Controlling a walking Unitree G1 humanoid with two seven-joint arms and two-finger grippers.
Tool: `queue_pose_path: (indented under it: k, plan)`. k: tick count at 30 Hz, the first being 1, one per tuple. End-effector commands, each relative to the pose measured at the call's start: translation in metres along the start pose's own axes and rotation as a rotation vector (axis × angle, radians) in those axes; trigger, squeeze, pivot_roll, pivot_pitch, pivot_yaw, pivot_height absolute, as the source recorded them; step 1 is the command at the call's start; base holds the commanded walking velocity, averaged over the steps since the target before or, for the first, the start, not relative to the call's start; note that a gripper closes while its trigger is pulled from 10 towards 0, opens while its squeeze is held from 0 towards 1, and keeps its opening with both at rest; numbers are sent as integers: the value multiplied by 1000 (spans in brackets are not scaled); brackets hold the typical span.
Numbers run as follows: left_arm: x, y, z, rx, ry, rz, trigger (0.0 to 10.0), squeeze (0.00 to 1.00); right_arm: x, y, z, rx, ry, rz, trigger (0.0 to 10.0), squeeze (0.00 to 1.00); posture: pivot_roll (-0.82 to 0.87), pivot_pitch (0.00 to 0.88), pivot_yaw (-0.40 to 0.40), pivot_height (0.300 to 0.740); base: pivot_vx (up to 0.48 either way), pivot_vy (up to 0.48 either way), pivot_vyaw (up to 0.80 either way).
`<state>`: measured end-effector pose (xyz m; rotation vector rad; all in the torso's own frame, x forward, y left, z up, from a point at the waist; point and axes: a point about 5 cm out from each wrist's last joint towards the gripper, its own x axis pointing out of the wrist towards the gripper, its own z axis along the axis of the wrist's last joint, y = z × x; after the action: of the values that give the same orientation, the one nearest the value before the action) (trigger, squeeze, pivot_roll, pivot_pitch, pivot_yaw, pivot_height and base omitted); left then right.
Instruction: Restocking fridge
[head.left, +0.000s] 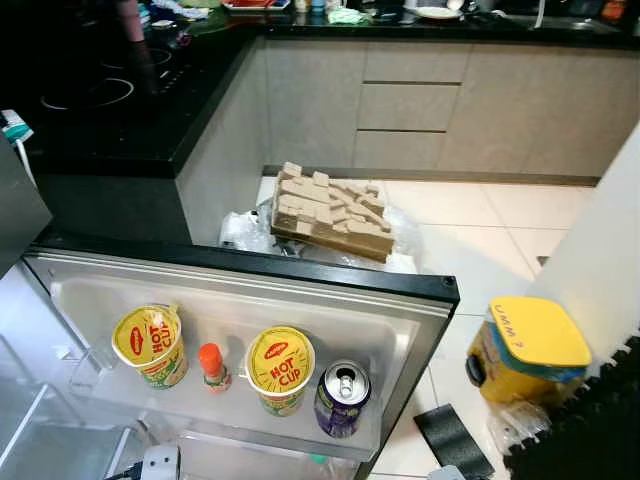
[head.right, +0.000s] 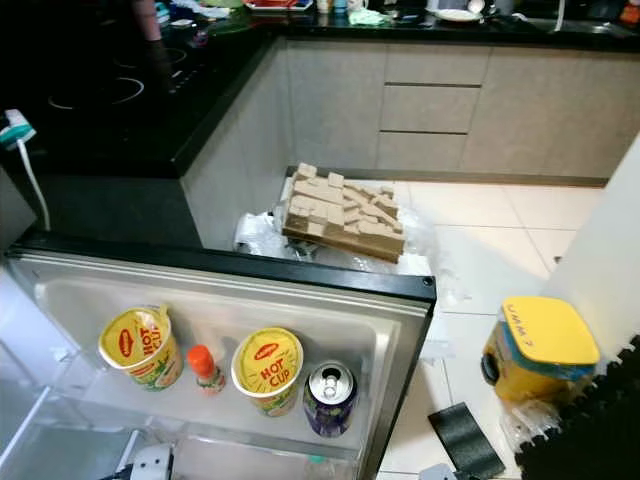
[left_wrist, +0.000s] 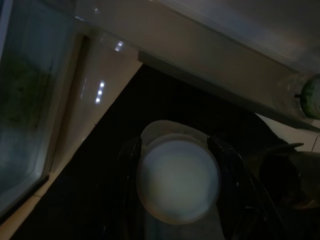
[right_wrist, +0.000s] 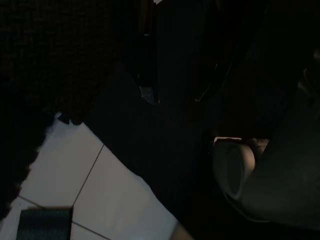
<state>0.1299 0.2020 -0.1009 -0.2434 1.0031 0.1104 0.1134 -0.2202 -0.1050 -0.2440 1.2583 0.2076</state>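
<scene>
The fridge door (head.left: 250, 265) stands open below me, and its shelf (head.left: 95, 385) holds two yellow-lidded Hot Cup noodle cups (head.left: 149, 343) (head.left: 280, 368), a small orange-capped bottle (head.left: 212, 367) and a purple drink can (head.left: 343, 398). In the dim left wrist view, my left gripper (left_wrist: 174, 142) is shut on a round white-topped container (left_wrist: 177, 181), one black finger (left_wrist: 128, 155) on each side of it, beside the fridge's glass shelving (left_wrist: 30, 115). The right wrist view is very dark, with floor tile (right_wrist: 95, 200) and a pale rounded object (right_wrist: 234, 172).
A pile of cardboard pieces (head.left: 330, 210) on a plastic bag lies on the tiled floor beyond the door. A yellow-lidded bin (head.left: 528, 348) stands at right beside a white panel (head.left: 600, 260). Black counters (head.left: 120, 110) and grey cabinets (head.left: 410, 105) line the back.
</scene>
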Motion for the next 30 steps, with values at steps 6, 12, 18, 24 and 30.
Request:
queue_pose_path:
  k: [6,12,18,24,30]
  plan:
    - [-3,8,-8,-10,31,35,10000,0,0,1,0,-2,5,21,10000,0,-53,0,-1,740,0,0,0]
    - [-3,8,-8,20,38,17,10000,0,0,1,1,-4,3,25,10000,0,-53,0,-1,740,0,-160,0]
    - [-3,8,-10,-9,39,30,10000,0,0,1,3,-3,-1,31,10000,0,-53,0,1,740,0,-400,0]
    - [-4,8,-10,-12,38,37,10000,0,1,3,4,-2,-2,39,10000,0,-52,0,2,740,0,0,0]
    - [-4,9,-10,-13,38,39,10000,0,1,5,4,-1,2,50,10000,0,-52,0,3,740,0,0,0]
